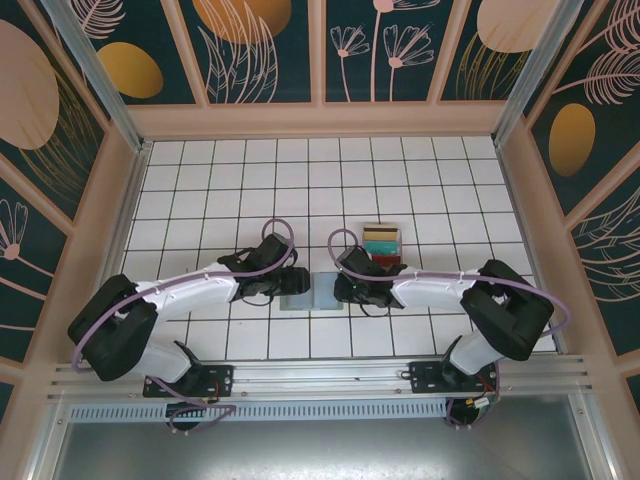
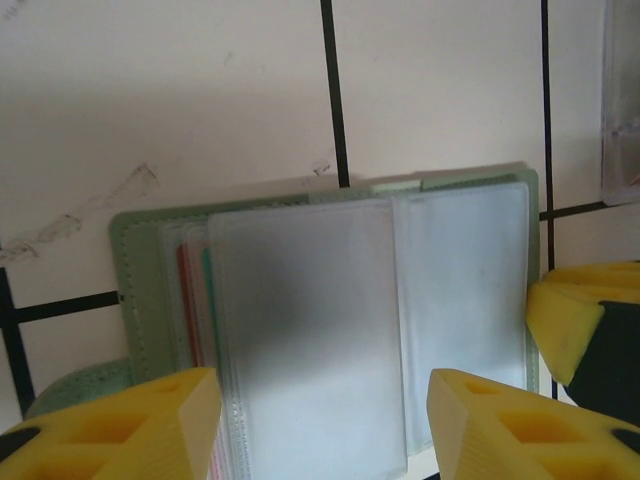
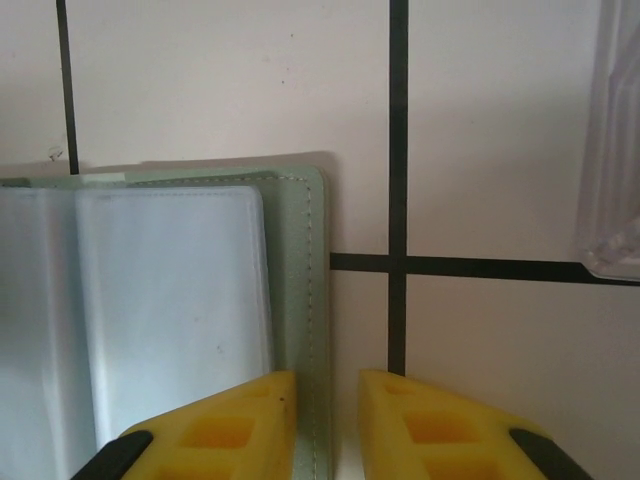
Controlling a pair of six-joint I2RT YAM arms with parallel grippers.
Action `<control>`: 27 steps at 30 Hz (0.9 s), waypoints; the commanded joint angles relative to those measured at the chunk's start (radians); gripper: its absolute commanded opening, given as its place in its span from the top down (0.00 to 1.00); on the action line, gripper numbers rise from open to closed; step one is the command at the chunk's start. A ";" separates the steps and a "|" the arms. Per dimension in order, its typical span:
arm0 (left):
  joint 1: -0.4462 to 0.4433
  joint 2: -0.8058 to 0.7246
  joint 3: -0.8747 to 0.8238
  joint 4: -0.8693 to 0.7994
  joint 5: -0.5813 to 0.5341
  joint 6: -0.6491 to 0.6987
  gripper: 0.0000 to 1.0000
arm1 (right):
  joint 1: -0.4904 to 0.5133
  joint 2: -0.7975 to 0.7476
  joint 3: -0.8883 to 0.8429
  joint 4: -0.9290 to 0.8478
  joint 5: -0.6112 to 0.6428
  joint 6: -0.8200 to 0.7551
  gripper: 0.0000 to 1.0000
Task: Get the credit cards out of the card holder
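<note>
The card holder (image 1: 312, 291) lies open on the tiles between both grippers, its grey-green cover (image 2: 135, 290) framing frosted sleeves (image 2: 300, 330). Thin red and teal edges of credit cards (image 2: 185, 300) peek from the sleeves at its left side. My left gripper (image 2: 325, 432) is open, its yellow fingers (image 2: 150, 430) standing on either side of the uppermost sleeve. My right gripper (image 3: 328, 420) is open by a narrow gap. That gap straddles the cover's stitched right edge (image 3: 312, 300), with one finger over the cover and the other over bare tile. More credit cards (image 1: 381, 238) lie stacked in the clear tray.
The small clear plastic tray (image 1: 382, 255) stands just behind the right gripper, and its rim (image 3: 612, 150) is close to the holder's right side. My right gripper's yellow fingertip (image 2: 570, 320) shows at the holder's right edge. White tiled floor stretches to the walls.
</note>
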 commanded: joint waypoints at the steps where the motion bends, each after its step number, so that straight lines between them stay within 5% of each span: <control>1: 0.002 0.023 -0.015 0.013 0.025 0.016 0.42 | 0.010 0.035 0.011 0.021 -0.034 0.016 0.76; 27: 0.004 0.091 0.001 0.107 0.185 0.042 0.41 | 0.011 0.047 0.027 0.004 -0.034 0.017 0.76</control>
